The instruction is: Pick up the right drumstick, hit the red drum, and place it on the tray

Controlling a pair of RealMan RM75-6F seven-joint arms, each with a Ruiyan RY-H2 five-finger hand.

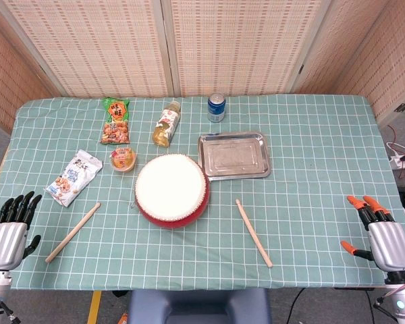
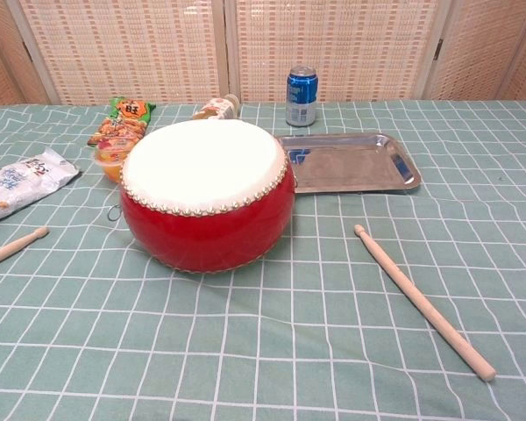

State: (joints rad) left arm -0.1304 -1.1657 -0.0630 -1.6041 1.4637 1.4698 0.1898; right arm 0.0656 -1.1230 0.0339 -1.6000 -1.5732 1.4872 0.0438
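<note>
Wooden and pale, the right drumstick lies flat on the green-checked counter, just right of the red drum and in front of the steel tray, touching neither. The right hand hangs off the counter's right edge, well apart from the stick, fingers spread and holding nothing. The left hand sits at the left edge, fingers likewise apart and empty, near the left drumstick.
</note>
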